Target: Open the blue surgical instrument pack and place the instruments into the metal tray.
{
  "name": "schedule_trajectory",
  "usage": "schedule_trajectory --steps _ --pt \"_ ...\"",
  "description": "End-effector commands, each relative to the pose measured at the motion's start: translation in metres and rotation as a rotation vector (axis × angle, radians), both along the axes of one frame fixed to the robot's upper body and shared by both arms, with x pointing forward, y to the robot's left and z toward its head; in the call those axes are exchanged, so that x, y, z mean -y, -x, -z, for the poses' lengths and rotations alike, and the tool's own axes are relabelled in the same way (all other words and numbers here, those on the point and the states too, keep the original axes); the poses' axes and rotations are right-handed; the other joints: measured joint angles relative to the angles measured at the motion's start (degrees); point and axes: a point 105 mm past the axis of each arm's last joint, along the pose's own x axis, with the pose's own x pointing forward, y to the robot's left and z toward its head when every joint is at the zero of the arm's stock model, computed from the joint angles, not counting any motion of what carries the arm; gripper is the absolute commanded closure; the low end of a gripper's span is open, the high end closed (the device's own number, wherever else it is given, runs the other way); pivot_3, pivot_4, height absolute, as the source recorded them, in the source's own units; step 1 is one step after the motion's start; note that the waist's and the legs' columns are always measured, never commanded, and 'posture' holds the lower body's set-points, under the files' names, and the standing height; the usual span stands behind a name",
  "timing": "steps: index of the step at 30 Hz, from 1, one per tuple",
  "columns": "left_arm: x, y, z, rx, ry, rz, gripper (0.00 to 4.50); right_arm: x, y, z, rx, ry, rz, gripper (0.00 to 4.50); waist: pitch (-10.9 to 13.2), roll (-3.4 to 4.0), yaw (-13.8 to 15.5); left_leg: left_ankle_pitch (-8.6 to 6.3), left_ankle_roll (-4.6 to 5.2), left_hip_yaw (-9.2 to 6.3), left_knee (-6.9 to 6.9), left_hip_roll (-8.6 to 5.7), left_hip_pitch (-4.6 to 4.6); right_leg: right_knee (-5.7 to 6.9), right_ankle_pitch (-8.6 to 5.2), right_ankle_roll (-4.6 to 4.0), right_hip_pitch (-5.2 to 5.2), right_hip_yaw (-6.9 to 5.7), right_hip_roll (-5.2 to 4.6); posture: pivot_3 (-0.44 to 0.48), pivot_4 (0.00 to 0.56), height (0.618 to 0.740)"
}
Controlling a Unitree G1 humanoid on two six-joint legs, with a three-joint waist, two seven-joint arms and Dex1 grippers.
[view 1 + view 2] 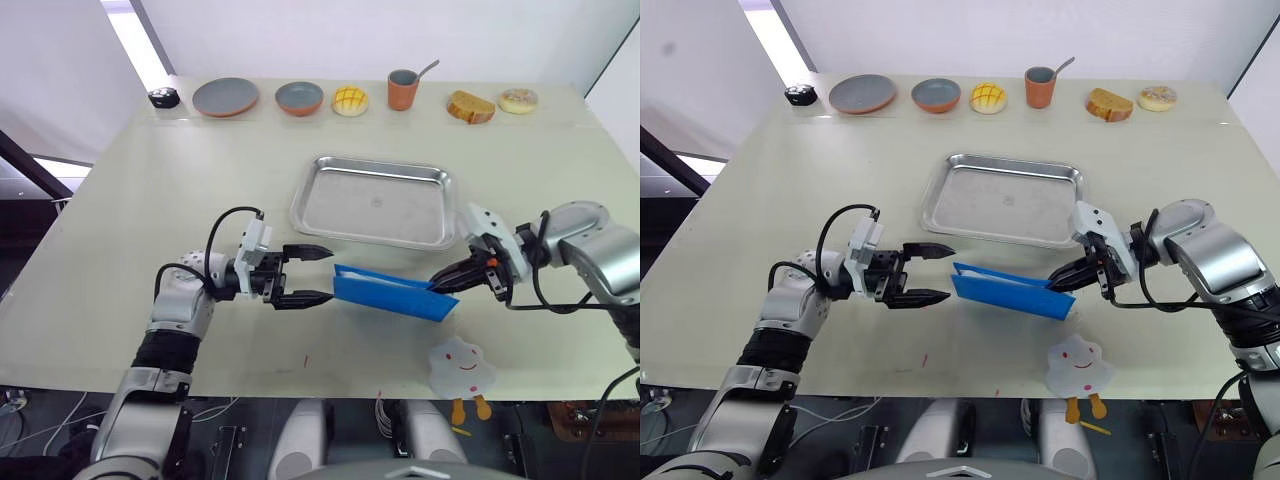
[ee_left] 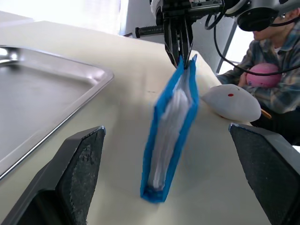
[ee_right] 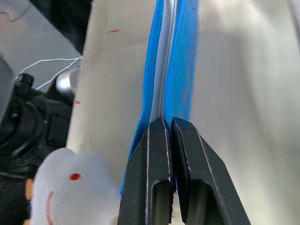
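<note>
The blue surgical instrument pack [image 1: 392, 292] stands on edge near the table's front, just in front of the metal tray [image 1: 375, 200]. My right gripper [image 1: 440, 283] is shut on the pack's right end, with the pale lining squeezed between its fingers [image 3: 161, 140]. My left gripper [image 1: 318, 275] is open, level with the pack's left end [image 2: 157, 187] and a short gap from it, nothing between its fingers. The tray holds nothing. The instruments are hidden inside the folded pack.
A white cartoon toy [image 1: 461, 368] lies at the front edge, right of the pack. Along the far edge sit two grey plates [image 1: 226, 97], a yellow bun [image 1: 350, 100], a brown cup with a spoon [image 1: 403, 89], bread [image 1: 470, 106] and a doughnut [image 1: 518, 100]. A person [image 2: 274, 70] sits beyond the table's right side.
</note>
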Motion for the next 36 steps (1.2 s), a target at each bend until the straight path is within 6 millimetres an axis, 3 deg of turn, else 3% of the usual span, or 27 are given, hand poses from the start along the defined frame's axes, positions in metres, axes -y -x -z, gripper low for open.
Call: schedule_trajectory --steps 1,14,18,21,26,27,36 --pt "0.007 0.004 -0.006 0.044 -0.011 0.047 0.0 0.0 0.001 0.001 0.009 0.01 0.005 4.34 0.0 0.0 0.0 0.0 0.0 0.0 0.0 0.0 0.0 0.01 0.0 0.0 0.0 0.0 0.0 0.0 0.15 0.74" --pt "0.034 0.003 -0.008 0.096 0.009 0.094 0.0 -0.003 -0.002 -0.004 0.026 0.012 0.012 4.34 0.0 0.0 0.0 0.0 0.0 0.01 0.02 -0.01 0.01 0.01 0.0 0.0 0.01 0.01 0.0 0.0 0.15 0.74" --pt "0.037 0.002 -0.007 0.095 0.014 0.106 0.98 -0.003 -0.002 -0.004 0.03 0.013 0.014 4.5 0.0 0.0 0.0 0.0 0.0 -0.01 0.02 0.0 0.01 0.02 0.0 0.0 0.0 0.0 0.04 0.0 0.15 0.74" --pt "0.037 0.001 -0.007 0.095 0.018 0.106 2.23 -0.004 -0.002 -0.004 0.031 0.013 0.015 4.5 0.0 0.0 0.0 0.0 0.0 0.0 0.03 0.0 0.01 0.02 0.0 0.0 0.0 0.01 0.03 0.0 0.15 0.74" --pt "0.034 0.003 0.001 0.098 0.002 0.108 3.81 -0.005 -0.004 -0.006 0.039 0.006 0.021 4.5 0.0 0.0 0.0 0.0 0.0 -0.01 0.03 0.0 0.02 0.02 0.0 0.0 0.0 0.01 0.04 0.0 0.15 0.74" --pt "0.034 0.003 0.002 0.099 0.0 0.107 4.32 -0.005 -0.004 -0.007 0.042 0.004 0.023 4.5 0.0 0.0 -0.1 0.0 0.0 0.0 0.02 0.0 0.02 0.02 0.0 0.0 0.0 0.01 0.03 0.0 0.15 0.74" --pt "0.021 0.005 0.0 0.148 -0.012 0.01 4.47 -0.016 -0.02 -0.022 0.131 -0.12 0.057 4.5 0.0 0.0 -1.3 0.0 0.0 -0.01 0.01 0.06 0.05 0.04 0.0 -0.01 0.01 0.04 0.06 0.0 0.15 0.74"
